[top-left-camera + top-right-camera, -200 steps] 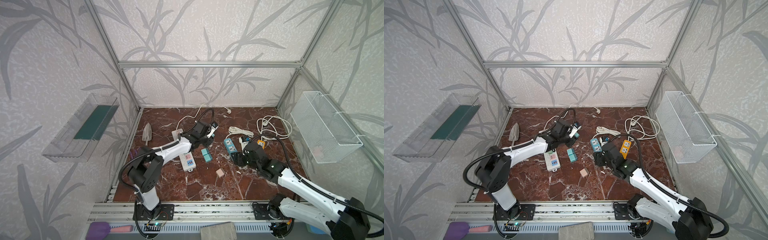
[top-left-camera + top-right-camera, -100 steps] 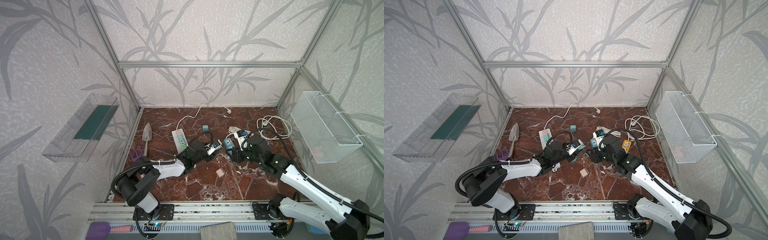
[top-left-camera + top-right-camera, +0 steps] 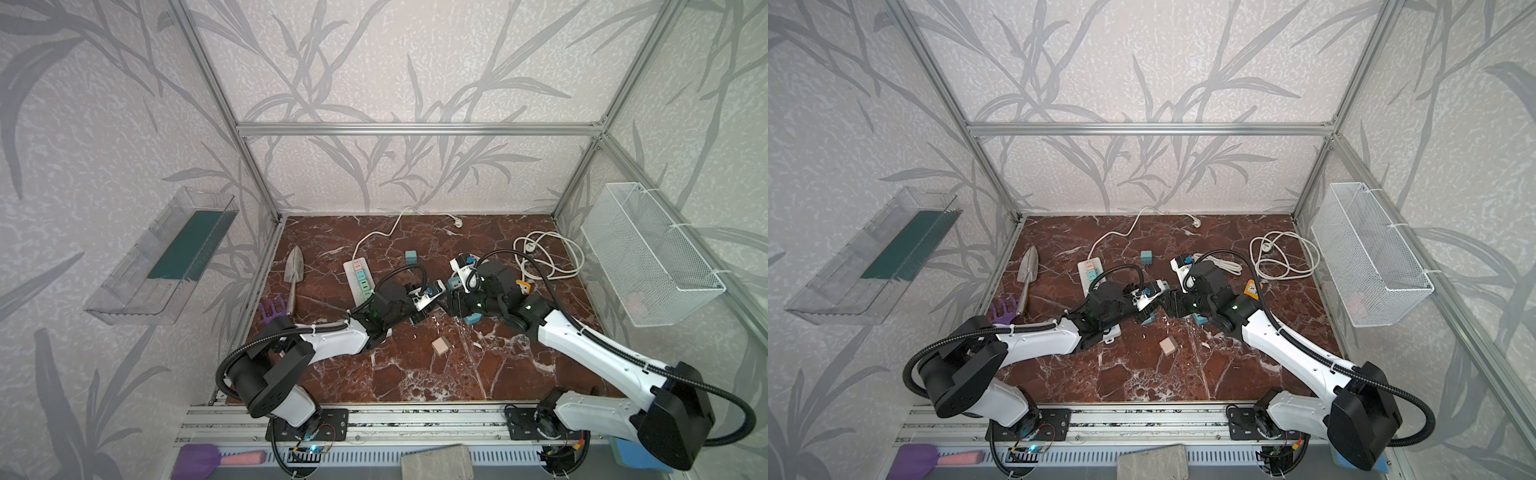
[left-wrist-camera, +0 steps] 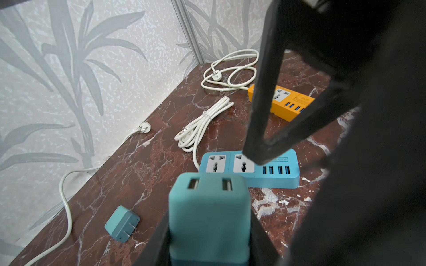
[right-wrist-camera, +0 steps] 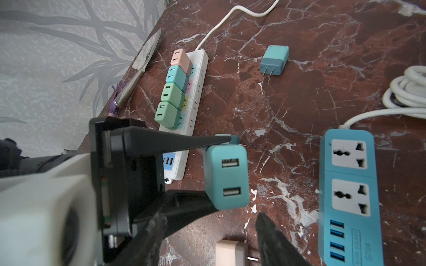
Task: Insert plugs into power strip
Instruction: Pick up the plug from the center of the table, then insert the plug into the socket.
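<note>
Left tool [image 5: 222, 171]: clamped on teal plug [image 5: 227, 184], centre frame, over table [image 3: 415, 374]. Right tool [image 5: 211, 218]: parted, empty. White power strip [image 3: 351, 277], left of centre: four plugs [image 5: 171, 93] seated. Wire basket [image 3: 648, 257], right edge: pinkish item [image 3: 636, 305], indistinct.

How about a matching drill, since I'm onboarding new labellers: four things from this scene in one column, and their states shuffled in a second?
Things
1. left gripper
2. right gripper
3. green plugs
4. blue power strip

States
A. both sockets empty
B. seated in the white power strip
C. shut on a teal plug
D. open, holding nothing

Pairs: 1-C, 2-D, 3-B, 4-A
</note>
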Robot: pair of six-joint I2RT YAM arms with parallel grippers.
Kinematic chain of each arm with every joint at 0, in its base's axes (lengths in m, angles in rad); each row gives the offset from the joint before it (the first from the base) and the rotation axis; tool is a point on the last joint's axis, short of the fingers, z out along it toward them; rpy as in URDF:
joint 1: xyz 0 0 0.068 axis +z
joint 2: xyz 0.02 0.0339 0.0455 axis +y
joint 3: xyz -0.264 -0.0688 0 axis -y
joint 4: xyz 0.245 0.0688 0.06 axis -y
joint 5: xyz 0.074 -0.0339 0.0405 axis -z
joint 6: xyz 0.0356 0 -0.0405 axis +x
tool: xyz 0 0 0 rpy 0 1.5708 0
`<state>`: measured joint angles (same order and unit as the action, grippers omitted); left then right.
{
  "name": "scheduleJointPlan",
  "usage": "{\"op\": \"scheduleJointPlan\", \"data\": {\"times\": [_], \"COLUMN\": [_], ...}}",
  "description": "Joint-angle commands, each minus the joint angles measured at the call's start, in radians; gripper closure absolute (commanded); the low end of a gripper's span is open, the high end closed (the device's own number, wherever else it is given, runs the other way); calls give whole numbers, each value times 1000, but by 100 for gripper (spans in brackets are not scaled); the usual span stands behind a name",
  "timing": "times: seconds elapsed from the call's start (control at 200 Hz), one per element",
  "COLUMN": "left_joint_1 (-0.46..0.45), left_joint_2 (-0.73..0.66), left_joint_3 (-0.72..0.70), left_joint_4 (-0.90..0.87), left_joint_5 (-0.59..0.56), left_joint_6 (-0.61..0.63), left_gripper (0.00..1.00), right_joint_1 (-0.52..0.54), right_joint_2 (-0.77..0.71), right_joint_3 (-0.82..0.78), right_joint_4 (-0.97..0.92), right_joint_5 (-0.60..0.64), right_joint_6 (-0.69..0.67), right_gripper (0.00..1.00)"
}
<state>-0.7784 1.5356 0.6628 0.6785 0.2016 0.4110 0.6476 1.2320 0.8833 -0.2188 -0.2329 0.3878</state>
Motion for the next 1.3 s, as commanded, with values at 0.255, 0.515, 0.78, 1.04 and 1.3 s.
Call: {"op": "scheduleJointPlan", "data": {"times": [0.255,0.515,0.78,1.04,1.3], "left_joint_1": [-14,-18,-18,-18,-11], "left_joint_2": [-45,-46,-39,-235,-586], "left_joint_3": [-14,-19,-19,9,1], "left_joint_4": [14,21,33,-170,-489], "left_joint_5": [20,19,-11,-137,-371], "left_joint_6": [43,41,43,12,-114], "left_gripper": [100,100,99,48,36], "right_joint_1": [-8,-29,-29,-29,16], "right_joint_2": [90,145,125,64,101], "right_joint_3": [49,68,50,70,135], "right_joint_4": [107,174,182,161,150], "right_joint_5": [-20,-93,-121,-67,-8], "right_joint_6": [17,52,67,83,110], "right_gripper": [45,61,100,100,100]}}
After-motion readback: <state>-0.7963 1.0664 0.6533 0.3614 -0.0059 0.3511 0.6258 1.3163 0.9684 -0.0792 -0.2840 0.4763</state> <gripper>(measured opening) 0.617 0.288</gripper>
